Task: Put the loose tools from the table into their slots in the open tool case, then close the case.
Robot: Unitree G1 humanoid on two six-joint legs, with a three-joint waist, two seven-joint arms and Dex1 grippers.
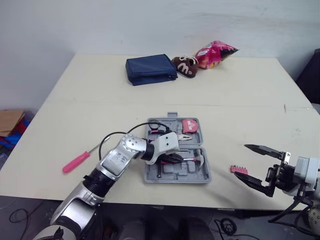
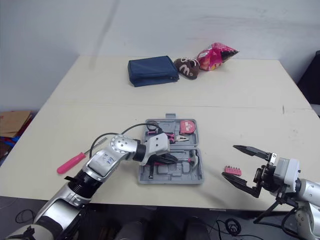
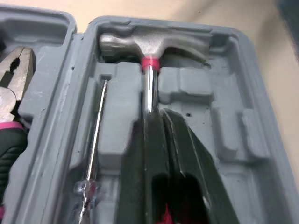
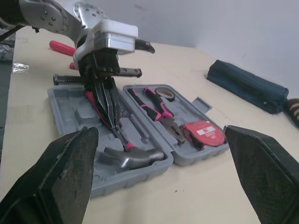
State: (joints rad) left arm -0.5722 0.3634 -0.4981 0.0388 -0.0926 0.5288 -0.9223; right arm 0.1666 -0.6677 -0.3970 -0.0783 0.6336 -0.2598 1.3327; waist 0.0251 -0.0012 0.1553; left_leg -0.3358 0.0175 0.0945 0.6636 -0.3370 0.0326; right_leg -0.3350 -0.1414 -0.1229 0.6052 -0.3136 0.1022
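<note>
Setting: reads as a robotics lab or test room, not a home. I stand at a plain cream worktop [image 1: 75,100] against a bare white wall [image 1: 150,25]. Loose cables [image 1: 17,216] trail on the floor beneath, and a cardboard box [image 1: 10,121] sits nearby. A blue pouch [image 1: 150,70] and snack bags [image 1: 215,54] lie at the far edge.

Along the far side of the table [image 1: 240,85] sit a navy pouch [image 1: 151,69], a brown bag [image 1: 184,65] just beside it and a pink snack bag [image 1: 214,54], while a cardboard box [image 1: 10,121] lies on the floor at left.
</note>
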